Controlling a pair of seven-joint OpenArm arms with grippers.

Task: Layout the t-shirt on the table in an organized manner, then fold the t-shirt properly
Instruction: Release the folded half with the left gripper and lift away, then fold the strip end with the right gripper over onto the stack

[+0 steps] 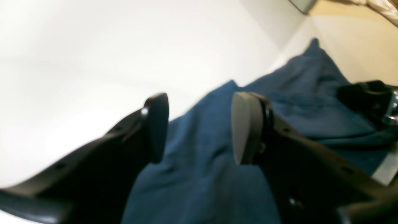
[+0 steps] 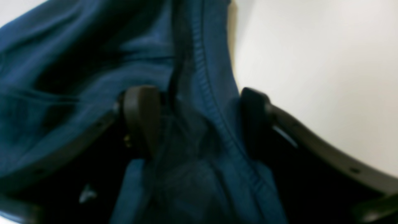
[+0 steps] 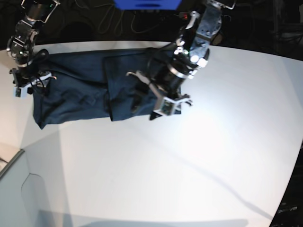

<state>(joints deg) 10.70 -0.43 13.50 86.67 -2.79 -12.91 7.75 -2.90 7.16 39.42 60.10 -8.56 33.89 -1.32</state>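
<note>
From the base view I see the navy t-shirt [image 3: 94,90] spread as a long band across the far side of the white tabletop [image 3: 189,165], lying flat with one panel folded over near its middle. My two arms sit at opposite ends of it.

My left gripper [image 3: 158,101] is at the end of the shirt nearer the tabletop's centre, just over the cloth's edge. In the left wrist view its jaws stand apart, with blue fabric showing in the gap between the pads [image 1: 245,127] and nothing pinched; I cannot tell whether the tips touch the cloth. Bare tabletop [image 1: 93,62] fills the rest of that view, and my other arm shows as a dark shape at the shirt's far end.

My right gripper [image 3: 26,82] is at the outer end, near the tabletop's edge. In the right wrist view [image 2: 196,121] its jaws are spread wide, one on either side of a stitched hem [image 2: 214,105] of the t-shirt [image 2: 77,62]. A bunched ridge of cloth rises between them, but the pads are not closed on it. The picture is blurred.
</note>
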